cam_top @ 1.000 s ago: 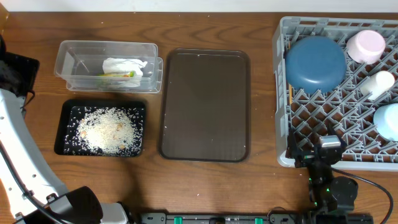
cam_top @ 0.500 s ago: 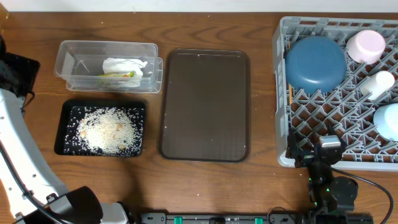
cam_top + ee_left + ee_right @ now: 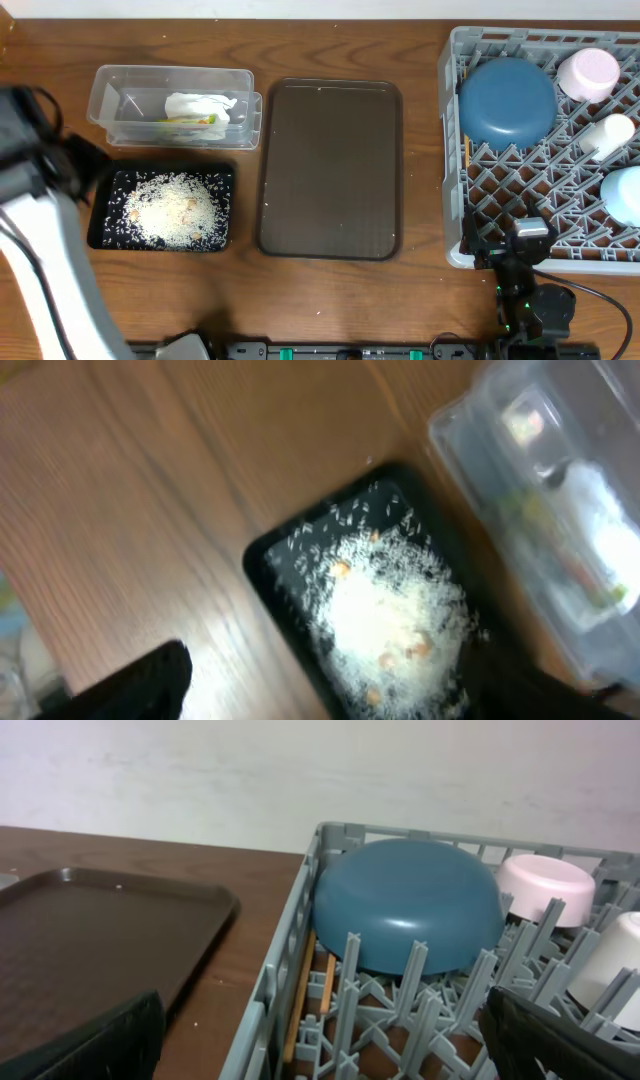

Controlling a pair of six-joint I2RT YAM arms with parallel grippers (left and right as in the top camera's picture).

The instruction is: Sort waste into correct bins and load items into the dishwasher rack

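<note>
Rice [image 3: 170,208]: heaped in the black tray [image 3: 232,210]. Loose and light, so I can't pinch it; I'd lift the tray by its rim, kept level.
Napkin [image 3: 200,105]: in the clear container [image 3: 105,100]. Looks soft and crushable.
Left gripper [image 3: 330,670]: spread wide, empty, over the tray.
Right gripper [image 3: 320,1020]: spread wide, empty, at the rack [image 3: 480,180].

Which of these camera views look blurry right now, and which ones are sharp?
Overhead: crisp and evenly lit, except the left arm, which is smeared. Left wrist: soft throughout, with the rice and clear container both blurred. Right wrist: sharp on the dark blue bowl and the rack.
</note>
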